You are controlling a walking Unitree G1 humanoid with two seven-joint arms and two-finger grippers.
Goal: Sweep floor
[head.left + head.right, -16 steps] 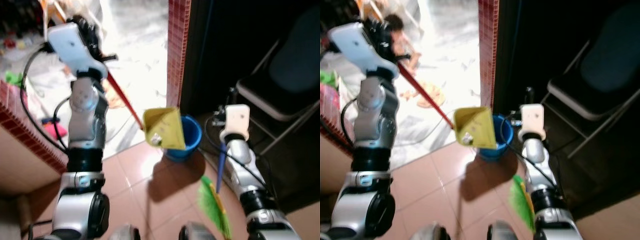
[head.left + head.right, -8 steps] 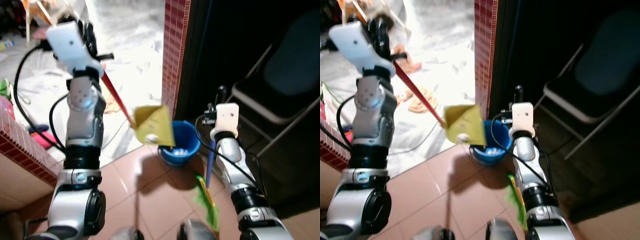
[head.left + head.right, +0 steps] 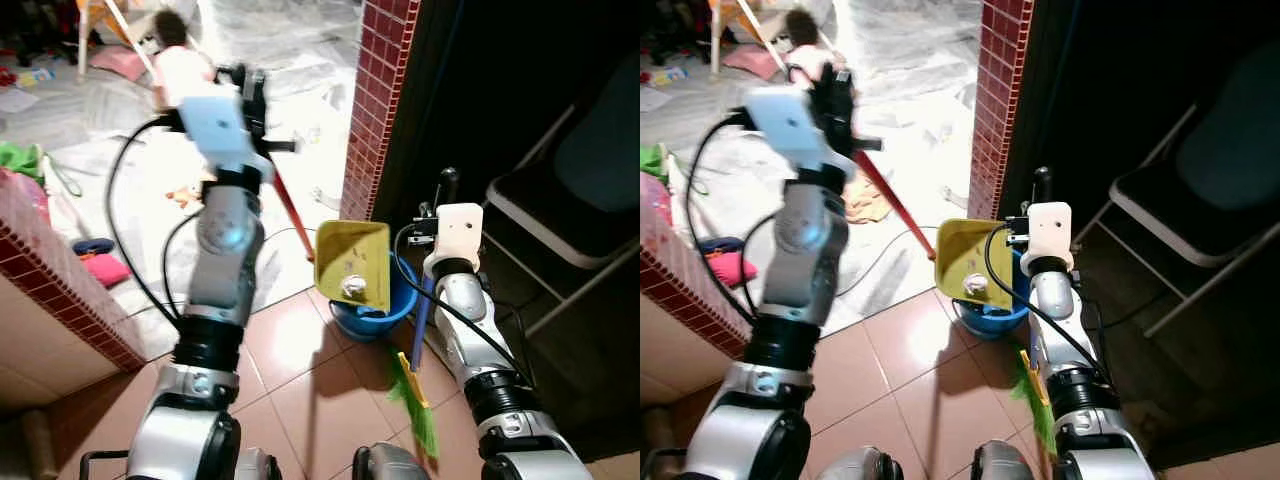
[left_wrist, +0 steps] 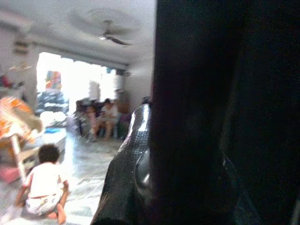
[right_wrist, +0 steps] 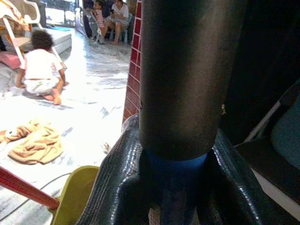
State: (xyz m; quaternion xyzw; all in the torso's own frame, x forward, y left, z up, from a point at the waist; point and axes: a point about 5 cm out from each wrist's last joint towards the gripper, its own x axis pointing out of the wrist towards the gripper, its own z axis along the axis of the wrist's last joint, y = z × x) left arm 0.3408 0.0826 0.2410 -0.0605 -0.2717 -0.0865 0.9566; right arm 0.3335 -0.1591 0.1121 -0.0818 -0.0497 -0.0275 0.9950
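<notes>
While the left arm is raised high, the left gripper (image 3: 252, 92) sits at the top of a red handle (image 3: 292, 205), closed around it. That handle slants down to a yellow dustpan (image 3: 351, 265), which hangs tilted over a blue bucket (image 3: 372, 315) standing on the tile floor (image 3: 300, 380) at the foot of a red brick pillar (image 3: 378, 100). Much of the bucket is covered by the dustpan, and its contents cannot be made out. On the other side, the right gripper (image 5: 173, 187) is pinched around a broom (image 3: 421, 345); in the right wrist view the black fingers (image 5: 117, 183) wrap the blue shaft just below a dark grip. Green bristles (image 3: 422, 420) rest on the tiles beside the bucket, partly cut off behind the right arm. Dark shadow beyond the pillar leaves a folding chair (image 3: 570, 200) only partly visible. Most of the left wrist view is a dark mass. A child (image 5: 41, 70) sits on the bright marble floor with back turned, a crumpled cloth (image 5: 35, 143) lies nearby, and seated people (image 5: 112, 16) at the far end are too small to describe.
</notes>
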